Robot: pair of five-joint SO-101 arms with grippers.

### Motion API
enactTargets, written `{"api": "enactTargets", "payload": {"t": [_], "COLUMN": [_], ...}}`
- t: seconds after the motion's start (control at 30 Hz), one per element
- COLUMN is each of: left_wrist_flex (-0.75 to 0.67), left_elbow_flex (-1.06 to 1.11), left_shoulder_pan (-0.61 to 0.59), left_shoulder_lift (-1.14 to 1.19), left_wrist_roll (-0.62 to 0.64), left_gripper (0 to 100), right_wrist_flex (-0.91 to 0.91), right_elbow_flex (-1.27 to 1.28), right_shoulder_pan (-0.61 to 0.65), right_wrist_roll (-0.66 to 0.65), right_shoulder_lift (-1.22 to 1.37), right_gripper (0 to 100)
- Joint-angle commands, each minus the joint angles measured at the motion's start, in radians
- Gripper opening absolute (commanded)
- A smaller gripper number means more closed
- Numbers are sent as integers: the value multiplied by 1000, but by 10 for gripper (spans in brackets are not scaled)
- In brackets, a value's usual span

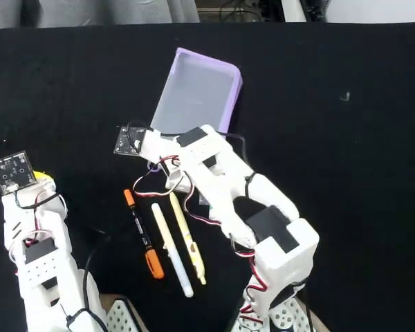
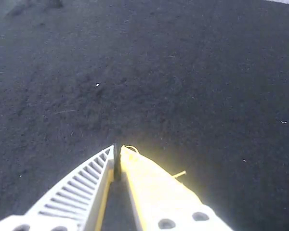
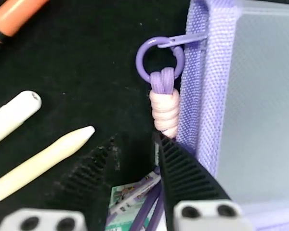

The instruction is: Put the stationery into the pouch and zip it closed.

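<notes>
A purple pouch (image 1: 194,90) with a clear face lies flat on the black table. Its zipper pull is a purple ring (image 3: 160,60) with a pink cord (image 3: 164,113), at the pouch's near left corner. My right gripper (image 3: 135,144) is at that corner, open, with the cord's end and a small tag between its black fingers (image 3: 183,178). In the high view the right gripper (image 1: 159,162) hangs over the same corner. An orange marker (image 1: 142,235), a white pen (image 1: 171,249) and a yellow pen (image 1: 188,238) lie side by side on the table below it. My left gripper (image 2: 118,161) is shut and empty above bare table at the far left.
The right arm (image 1: 228,194) stretches over the table just right of the pens. The left arm (image 1: 34,242) stands at the left edge. The black tabletop (image 1: 346,173) is bare to the right of the pouch.
</notes>
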State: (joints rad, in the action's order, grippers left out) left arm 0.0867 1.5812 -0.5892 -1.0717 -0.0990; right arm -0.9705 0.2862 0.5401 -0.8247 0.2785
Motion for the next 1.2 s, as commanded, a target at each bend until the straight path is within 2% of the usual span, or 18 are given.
{"api": "enactTargets", "payload": {"t": [0.0, 0.33, 0.43, 0.53, 0.67, 0.9, 1.17], "left_wrist_flex": [-2, -2, -2, -2, -2, -2, -2], "left_elbow_flex": [1, 2, 2, 2, 4, 4, 4], "left_shoulder_pan": [-1, -1, -1, -1, 10, 10, 10], "left_shoulder_lift": [-17, -17, -17, -17, -17, -17, -17], "left_wrist_roll": [14, 14, 14, 14, 14, 14, 14], "left_gripper": [30, 30, 30, 30, 30, 30, 30], "right_wrist_flex": [44, 95, 17, -107, -183, -186, -124], "right_elbow_flex": [-45, -79, -137, -209, -255, -259, -214], "right_shoulder_pan": [-31, -32, -35, -35, -35, -35, -89], "right_wrist_roll": [-11, -11, -31, -68, -64, -64, 44], "right_shoulder_lift": [-59, 61, 113, 136, 136, 111, -36], "right_gripper": [110, 109, 95, 7, 13, 11, 11]}}
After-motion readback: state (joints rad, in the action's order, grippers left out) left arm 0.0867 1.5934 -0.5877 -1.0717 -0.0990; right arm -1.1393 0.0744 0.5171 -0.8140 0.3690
